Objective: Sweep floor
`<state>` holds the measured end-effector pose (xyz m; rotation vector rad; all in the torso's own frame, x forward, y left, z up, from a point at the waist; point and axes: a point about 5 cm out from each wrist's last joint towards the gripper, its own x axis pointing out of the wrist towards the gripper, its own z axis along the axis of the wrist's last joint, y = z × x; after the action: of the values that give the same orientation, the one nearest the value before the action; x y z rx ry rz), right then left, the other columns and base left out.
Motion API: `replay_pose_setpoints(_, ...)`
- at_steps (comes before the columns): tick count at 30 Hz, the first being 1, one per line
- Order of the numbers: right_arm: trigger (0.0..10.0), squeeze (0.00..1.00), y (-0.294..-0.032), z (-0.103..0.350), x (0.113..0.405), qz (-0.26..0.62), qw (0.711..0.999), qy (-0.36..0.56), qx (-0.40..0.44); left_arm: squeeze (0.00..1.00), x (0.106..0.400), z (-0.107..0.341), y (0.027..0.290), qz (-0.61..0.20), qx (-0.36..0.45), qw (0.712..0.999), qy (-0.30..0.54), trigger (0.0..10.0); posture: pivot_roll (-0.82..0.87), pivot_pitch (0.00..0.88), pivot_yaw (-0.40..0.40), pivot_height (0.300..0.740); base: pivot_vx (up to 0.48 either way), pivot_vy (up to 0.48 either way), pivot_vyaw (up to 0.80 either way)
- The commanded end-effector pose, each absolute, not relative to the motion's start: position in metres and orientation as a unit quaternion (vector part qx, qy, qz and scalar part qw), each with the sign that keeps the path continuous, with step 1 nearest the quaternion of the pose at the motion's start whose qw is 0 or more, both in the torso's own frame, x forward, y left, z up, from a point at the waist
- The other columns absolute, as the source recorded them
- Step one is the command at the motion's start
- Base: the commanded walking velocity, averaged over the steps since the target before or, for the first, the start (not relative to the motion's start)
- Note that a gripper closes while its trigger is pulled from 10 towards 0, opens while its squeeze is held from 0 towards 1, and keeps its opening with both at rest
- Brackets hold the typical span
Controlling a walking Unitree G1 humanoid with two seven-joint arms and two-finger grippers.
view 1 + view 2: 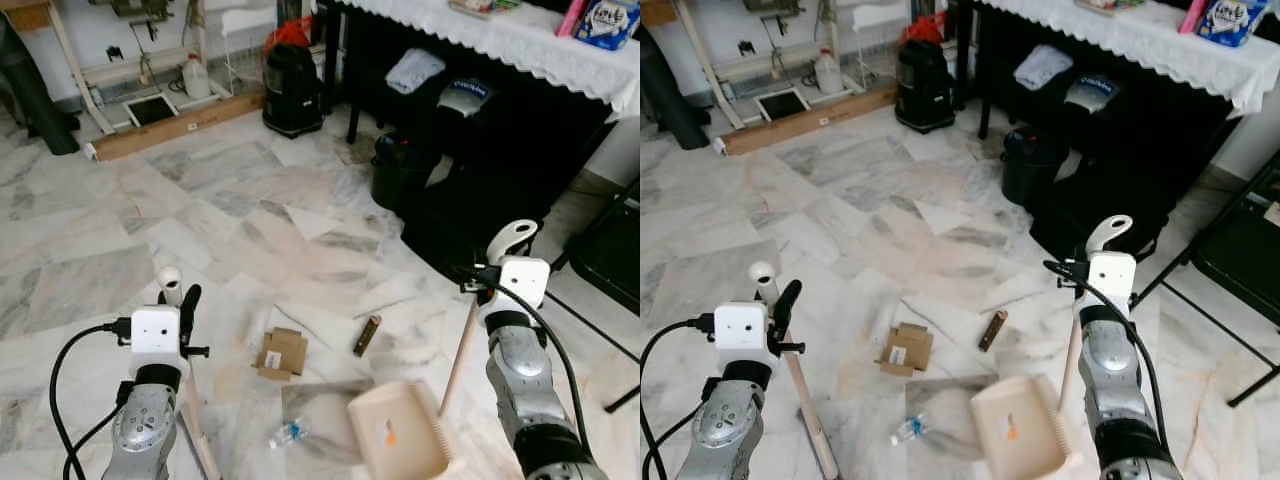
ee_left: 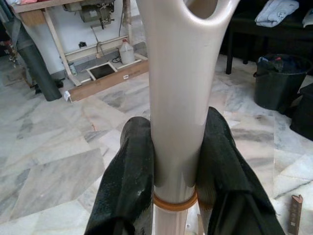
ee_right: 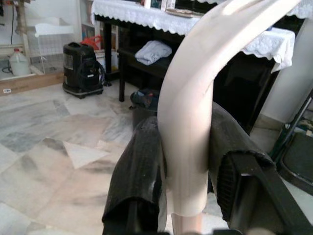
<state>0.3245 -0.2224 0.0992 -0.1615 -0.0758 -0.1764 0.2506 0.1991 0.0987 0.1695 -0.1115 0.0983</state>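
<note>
Left pincer (image 1: pixel 180 300) clamped on broom handle (image 2: pixel 178 98), head angled toward litter. Centre floor (image 1: pixel 200 200): cardboard scrap (image 1: pixel 280 352), plastic bottle (image 1: pixel 289 432), dark stick (image 1: pixel 367 335) awaiting sweeping. Right pincer (image 1: pixel 505 255) gripping dustpan handle (image 3: pixel 190 122), dustpan (image 1: pixel 400 432) grounded nearby as receiver.

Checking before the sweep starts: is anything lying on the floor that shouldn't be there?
Yes, litter on the marble floor: a flattened cardboard box, a small brown box and a plastic bottle lying on its side, all near the dustpan.
</note>
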Motion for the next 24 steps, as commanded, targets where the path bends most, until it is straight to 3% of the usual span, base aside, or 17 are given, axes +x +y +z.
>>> replay_pose_setpoints(1,10.0,0.00,-0.218,0.107,0.331,-0.078,0.993,-0.052,-0.077,0.00,0.249,0.105,0.197,0.040,0.083,0.994,-0.065,10.0,-0.04,0.200,-0.062,0.740,0.000,0.000,0.00)
replay_pose_setpoints(18,10.0,0.00,-0.211,0.109,0.342,-0.044,0.995,-0.065,-0.067,0.00,0.241,0.122,0.193,0.016,0.082,0.993,-0.081,10.0,-0.01,0.284,-0.076,0.740,0.000,0.000,0.00)
replay_pose_setpoints(24,10.0,0.00,-0.209,0.115,0.344,-0.039,0.994,-0.081,-0.064,0.00,0.238,0.125,0.191,0.016,0.078,0.993,-0.082,10.0,-0.01,0.267,-0.083,0.740,0.000,0.000,0.00)
